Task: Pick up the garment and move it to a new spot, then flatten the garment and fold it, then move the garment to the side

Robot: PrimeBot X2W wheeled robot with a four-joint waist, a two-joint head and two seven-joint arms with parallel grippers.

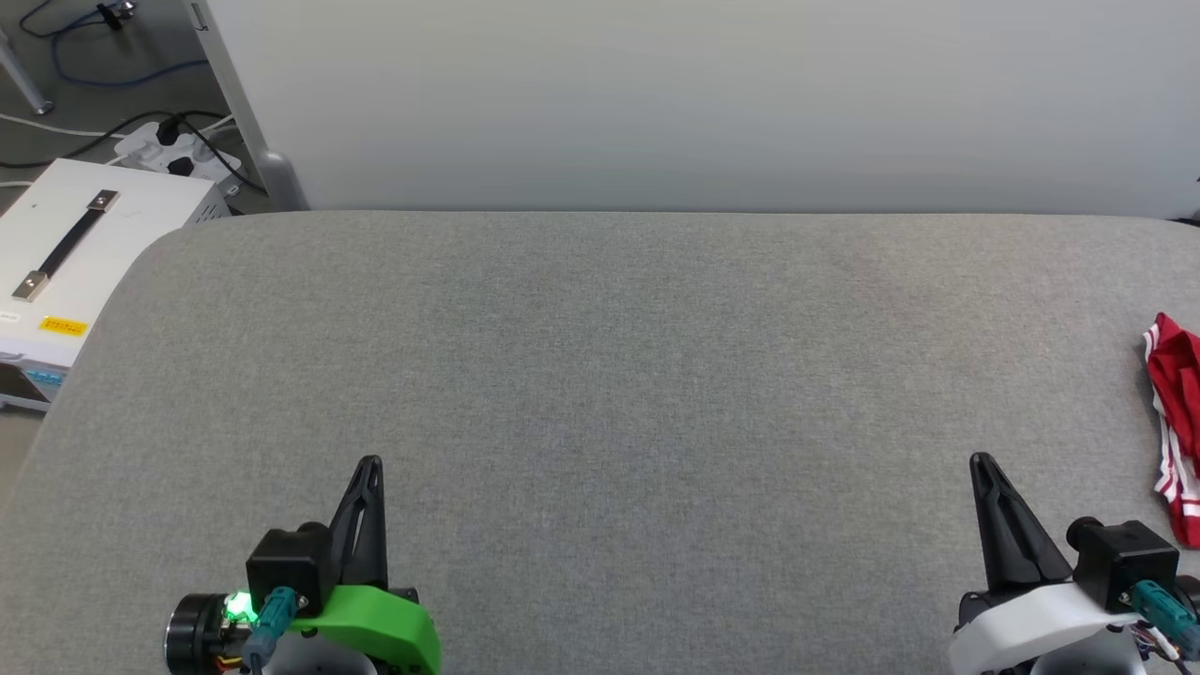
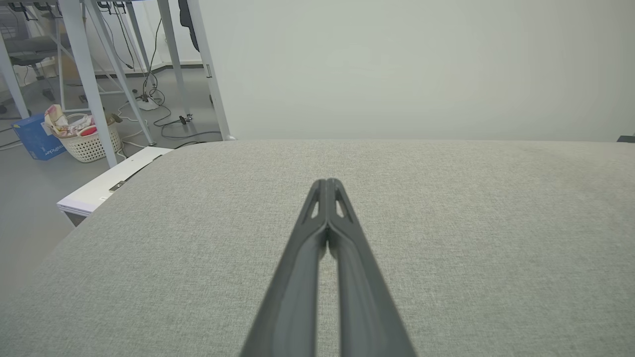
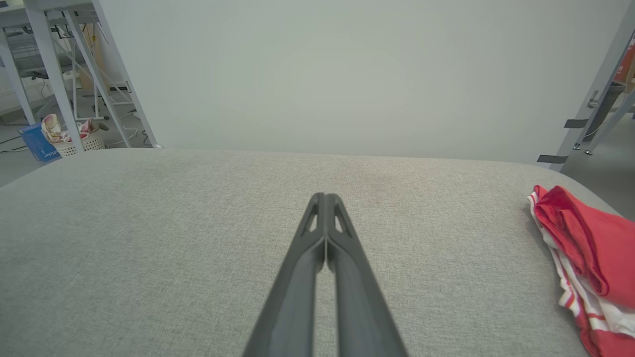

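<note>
The garment (image 1: 1177,412) is a red bundle with red-and-white striped trim, lying bunched at the far right edge of the grey cloth-covered table (image 1: 600,375); part of it is cut off by the head view's right edge. In the right wrist view the garment (image 3: 590,258) sits to the right of my fingers. My right gripper (image 1: 981,461) is shut and empty near the front right, a short way left of the garment. My left gripper (image 1: 371,463) is shut and empty at the front left. Both point toward the far side, their tips (image 2: 326,182) (image 3: 324,196) pressed together.
A pale wall panel (image 1: 712,103) stands behind the table's far edge. Off the left edge sit a white case with a handle (image 1: 70,253), a power strip and cables on the floor. Metal table legs and a laundry basket (image 2: 84,136) stand farther left.
</note>
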